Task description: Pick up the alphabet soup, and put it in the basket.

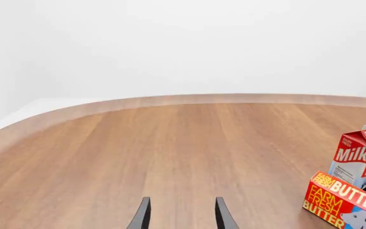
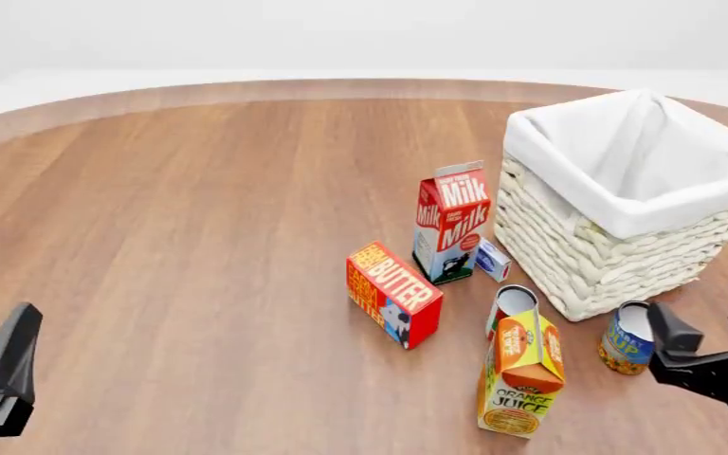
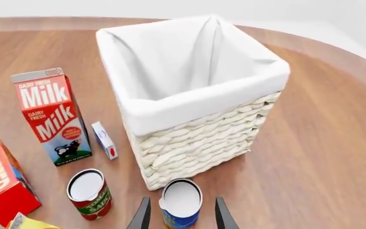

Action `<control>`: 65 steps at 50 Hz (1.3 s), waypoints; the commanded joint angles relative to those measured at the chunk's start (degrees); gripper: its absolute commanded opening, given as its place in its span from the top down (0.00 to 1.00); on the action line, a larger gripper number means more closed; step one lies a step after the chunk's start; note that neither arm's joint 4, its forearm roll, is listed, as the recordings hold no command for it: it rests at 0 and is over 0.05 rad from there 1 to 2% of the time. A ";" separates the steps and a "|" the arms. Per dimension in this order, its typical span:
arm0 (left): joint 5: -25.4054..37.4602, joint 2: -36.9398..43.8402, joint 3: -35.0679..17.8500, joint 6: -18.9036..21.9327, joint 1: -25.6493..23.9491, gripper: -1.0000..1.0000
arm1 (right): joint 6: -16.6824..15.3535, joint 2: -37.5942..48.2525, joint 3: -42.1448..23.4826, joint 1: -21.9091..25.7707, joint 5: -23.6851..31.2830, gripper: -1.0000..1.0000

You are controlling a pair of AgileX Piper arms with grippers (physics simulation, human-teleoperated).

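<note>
Right gripper [image 2: 703,339] is spread wide and gripping nothing, fingers either side of the alphabet soup [image 3: 181,204] without touching it as far as I can see. The can's upright, blue label, pale top, sitting just beside the near side of the basket [image 2: 591,256], right of the orange juice carton [image 2: 522,374]. Left gripper [image 1: 181,214] is parted too, empty, low at near left.
</note>
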 commanded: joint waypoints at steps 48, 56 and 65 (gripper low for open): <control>0.00 0.00 0.00 0.00 0.00 0.00 | 0.75 31.81 0.11 -0.53 -23.63 0.00; 0.00 0.00 0.00 0.00 0.00 0.00 | 0.79 34.81 0.11 -0.43 -25.79 0.00; 0.00 0.00 0.00 0.00 0.00 0.00 | 0.80 39.67 0.11 -0.49 -29.71 0.00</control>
